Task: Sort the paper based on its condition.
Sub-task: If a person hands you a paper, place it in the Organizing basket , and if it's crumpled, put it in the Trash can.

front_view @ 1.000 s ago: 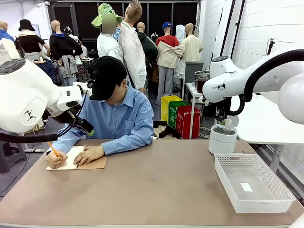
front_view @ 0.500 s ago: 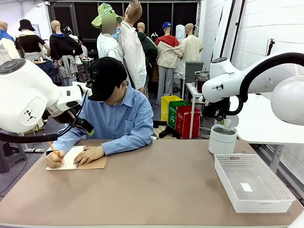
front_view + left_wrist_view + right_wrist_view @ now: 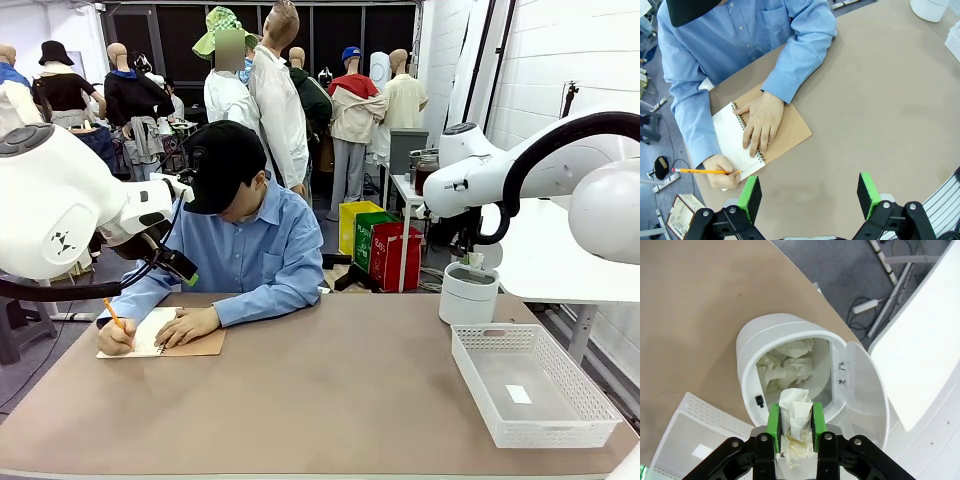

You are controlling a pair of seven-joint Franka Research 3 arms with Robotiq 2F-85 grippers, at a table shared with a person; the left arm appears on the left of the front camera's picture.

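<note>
While the person (image 3: pixel 245 240) at the far side writes in a notebook (image 3: pixel 790 132) with a pencil (image 3: pixel 705 171), the right hand (image 3: pixel 796 412) holds a scrunched-up paper (image 3: pixel 792 400). Its two green pads (image 3: pixel 773 420) are close together and pinch the paper on both sides. The paper sticks up a bit past the pads and hangs down a bit below them.

The paper is right over a round white bin (image 3: pixel 747 347). The lid (image 3: pixel 865 385) of the bin is flipped open. More paper balls (image 3: pixel 790 362) lie inside it. Just beside the bin sits a white basket (image 3: pixel 470 375) with a tiny white tag (image 3: pixel 518 394) in it.

The left hand (image 3: pixel 809 196) is wide open and holds nothing. It hangs above the brown counter (image 3: pixel 880 100), near the notebook. One of the person's hands (image 3: pixel 760 120) lies flat on the notebook.

I think the scrunched paper goes in the bin, so the next job looks like letting go. This paper looks very light and soft. It can squash, and it can rip if it is pulled hard. It is not slippery, so it may stick to a pad for a bit when the hand opens. The fat middle of the ball is the best place to hold it, and that is where the pads are now.
</note>
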